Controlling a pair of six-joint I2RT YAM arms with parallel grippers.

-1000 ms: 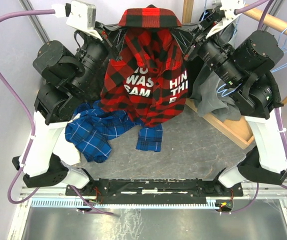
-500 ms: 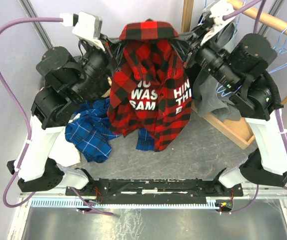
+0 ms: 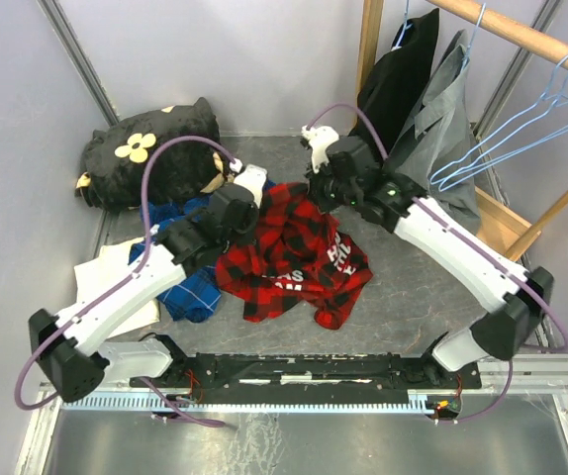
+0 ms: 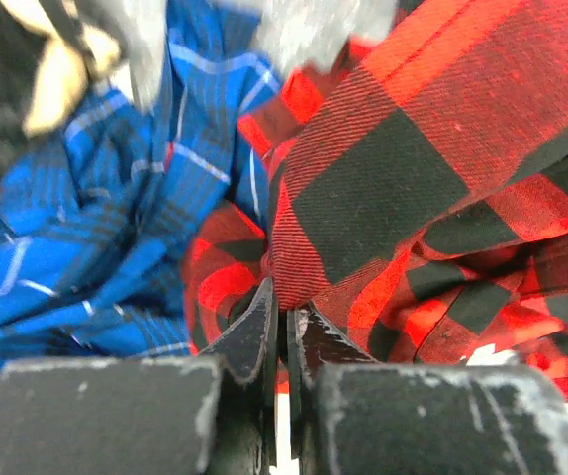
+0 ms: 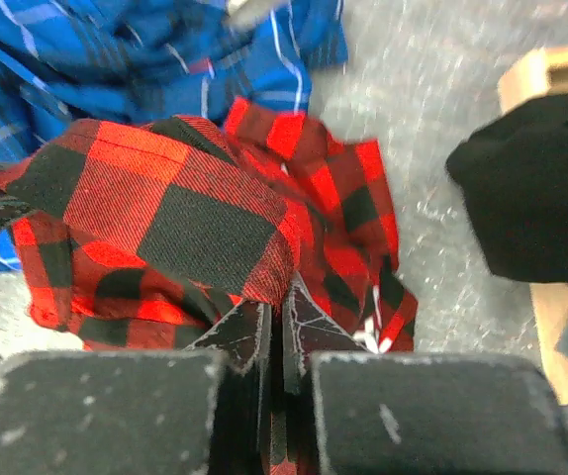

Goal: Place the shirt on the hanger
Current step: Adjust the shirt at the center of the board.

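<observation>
Only one red shirt (image 3: 294, 252), one blue shirt (image 3: 193, 292)

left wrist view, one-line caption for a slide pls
Left gripper shut on a fold of the red plaid shirt, with the blue plaid shirt bunched beside it.

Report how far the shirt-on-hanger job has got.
Done: the left pincer and right pincer are each shut on a fold of the shirt. In hand: the shirt lies crumpled on the table, not spread out. Left: everything with the hanger, which hangs bare on the rod, apart from the shirt.
</observation>
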